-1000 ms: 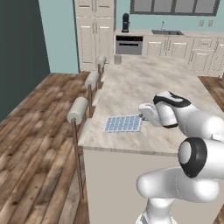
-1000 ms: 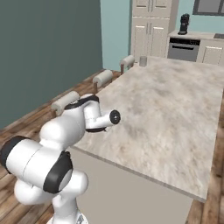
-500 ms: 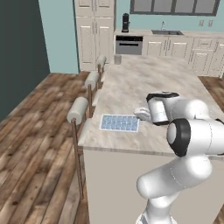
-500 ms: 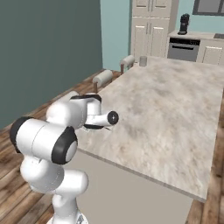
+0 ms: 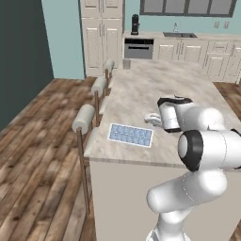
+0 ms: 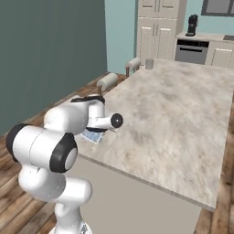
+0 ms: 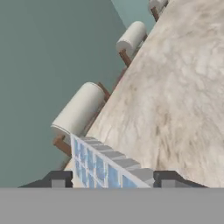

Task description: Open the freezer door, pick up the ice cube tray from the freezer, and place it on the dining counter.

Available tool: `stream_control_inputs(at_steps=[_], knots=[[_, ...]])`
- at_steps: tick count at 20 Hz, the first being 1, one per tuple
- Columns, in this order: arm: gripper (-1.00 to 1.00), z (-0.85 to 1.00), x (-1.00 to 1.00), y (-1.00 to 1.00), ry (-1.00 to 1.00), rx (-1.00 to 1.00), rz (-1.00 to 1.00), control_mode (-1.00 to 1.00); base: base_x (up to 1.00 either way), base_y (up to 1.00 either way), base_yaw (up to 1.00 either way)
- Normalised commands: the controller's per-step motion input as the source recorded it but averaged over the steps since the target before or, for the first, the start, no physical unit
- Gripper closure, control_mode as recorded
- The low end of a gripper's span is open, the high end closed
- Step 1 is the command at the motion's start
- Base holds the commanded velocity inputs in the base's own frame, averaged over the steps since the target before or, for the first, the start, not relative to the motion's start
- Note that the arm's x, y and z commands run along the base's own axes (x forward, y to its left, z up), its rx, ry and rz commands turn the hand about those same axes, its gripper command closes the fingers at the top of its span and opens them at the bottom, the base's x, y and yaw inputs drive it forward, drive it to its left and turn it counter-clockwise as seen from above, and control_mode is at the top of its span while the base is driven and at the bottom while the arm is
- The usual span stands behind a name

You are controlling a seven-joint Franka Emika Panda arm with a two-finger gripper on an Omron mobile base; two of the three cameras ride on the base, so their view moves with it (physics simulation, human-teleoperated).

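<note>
The pale blue-white ice cube tray [image 5: 131, 135] is tipped up on the beige marbled dining counter [image 5: 141, 89], near its front left corner beside the stools. My gripper [image 5: 150, 117] hovers just right of the tray's far end, a little above the stone, open and holding nothing. In the hand view the tray [image 7: 105, 164] rises between my spread fingertips [image 7: 59, 178], and the gripper [image 7: 113, 178] is not touching it. From the right base view a corner of the tray [image 6: 93, 135] peeks out below my forearm.
Round-backed stools [image 5: 84, 117] line the counter's left edge, and three of their backs [image 7: 81, 111] show in the hand view. A small grey cup [image 5: 126, 63] stands at the counter's far end. Cream cabinets and an oven [image 5: 138, 48] fill the back wall.
My elbow has risen. The hand stays just right of the tray, which has turned on the counter.
</note>
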Motion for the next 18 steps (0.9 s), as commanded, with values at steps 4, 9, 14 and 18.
stream_control_inputs(at_steps=[4, 9, 14, 18], knots=[[-1.0, 1.0, 0.01, 0.0, 0.02, -0.01, 0.0, -1.0, 0.0, 0.0, 0.0], [-1.0, 1.0, -0.3, 0.75, 0.0, -0.27, 0.02, -1.0, 0.0, 0.0, 0.0], [-1.0, 0.86, -0.76, 1.0, 0.0, -0.44, 0.09, -1.0, 0.0, 0.0, 0.0], [-1.0, 0.98, -0.65, 1.0, 0.0, -0.4, 0.06, -1.0, 0.0, 0.0, 0.0]])
